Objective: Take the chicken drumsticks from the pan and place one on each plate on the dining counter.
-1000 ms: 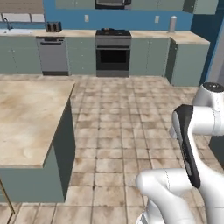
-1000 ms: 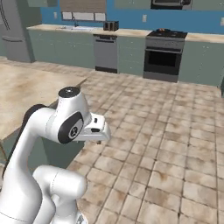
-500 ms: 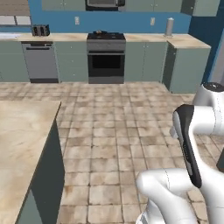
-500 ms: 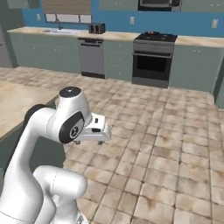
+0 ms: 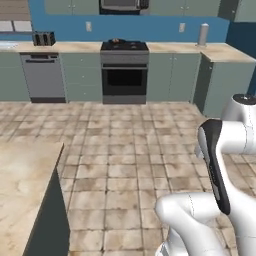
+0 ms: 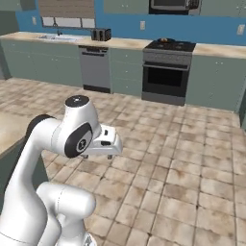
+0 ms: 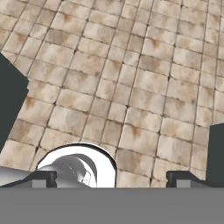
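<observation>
The jaws of the gripper (image 7: 112,177) stand wide apart and empty over floor tiles (image 7: 131,87), far short of the pan (image 5: 116,41) on the stove (image 5: 124,46) ahead, whose small drumsticks look light, greasy and best pinched mid-body.

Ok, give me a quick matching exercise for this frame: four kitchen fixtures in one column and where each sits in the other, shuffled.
Things:
1. stove
2. toaster
3. dining counter
4. dishwasher

Places:
A. near the base, at the lower left of the left base view
B. on the wall counter, left of the stove
C. middle of the far wall, under the microwave
D. below the counter, under the toaster

Pairs: 1-C, 2-B, 3-A, 4-D
</observation>
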You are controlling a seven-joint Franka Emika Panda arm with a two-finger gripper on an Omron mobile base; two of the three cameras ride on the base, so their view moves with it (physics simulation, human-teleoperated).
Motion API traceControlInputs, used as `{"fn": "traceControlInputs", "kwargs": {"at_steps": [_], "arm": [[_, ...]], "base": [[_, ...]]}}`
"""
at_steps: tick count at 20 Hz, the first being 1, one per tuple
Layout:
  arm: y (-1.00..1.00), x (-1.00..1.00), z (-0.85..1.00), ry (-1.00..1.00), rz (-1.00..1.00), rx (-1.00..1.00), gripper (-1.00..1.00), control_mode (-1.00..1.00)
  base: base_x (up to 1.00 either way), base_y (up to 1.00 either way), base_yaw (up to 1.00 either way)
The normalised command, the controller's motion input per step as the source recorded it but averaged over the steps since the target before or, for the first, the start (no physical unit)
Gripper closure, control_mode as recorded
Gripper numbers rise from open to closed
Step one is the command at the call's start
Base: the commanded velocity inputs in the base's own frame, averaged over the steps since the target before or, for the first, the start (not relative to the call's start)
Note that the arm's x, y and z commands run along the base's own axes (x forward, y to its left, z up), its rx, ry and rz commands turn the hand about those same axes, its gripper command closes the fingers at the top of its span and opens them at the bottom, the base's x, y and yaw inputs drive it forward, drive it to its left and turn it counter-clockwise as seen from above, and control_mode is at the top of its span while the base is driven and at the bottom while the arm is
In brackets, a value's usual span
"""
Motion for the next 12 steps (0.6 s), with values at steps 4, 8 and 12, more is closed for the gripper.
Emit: {"fn": "traceControlInputs", "kwargs": {"at_steps": [4,8,12], "arm": [[0.0,0.0,0.0,0.0,0.0,0.0,-1.0,1.0],[0.0,0.0,0.0,0.0,0.0,0.0,-1.0,1.0],[0.0,0.0,0.0,0.0,0.0,0.0,-1.0,1.0]], "base": [[1.0,0.09,0.2],[1.0,-0.01,0.17],[1.0,0.0,-0.12]]}}
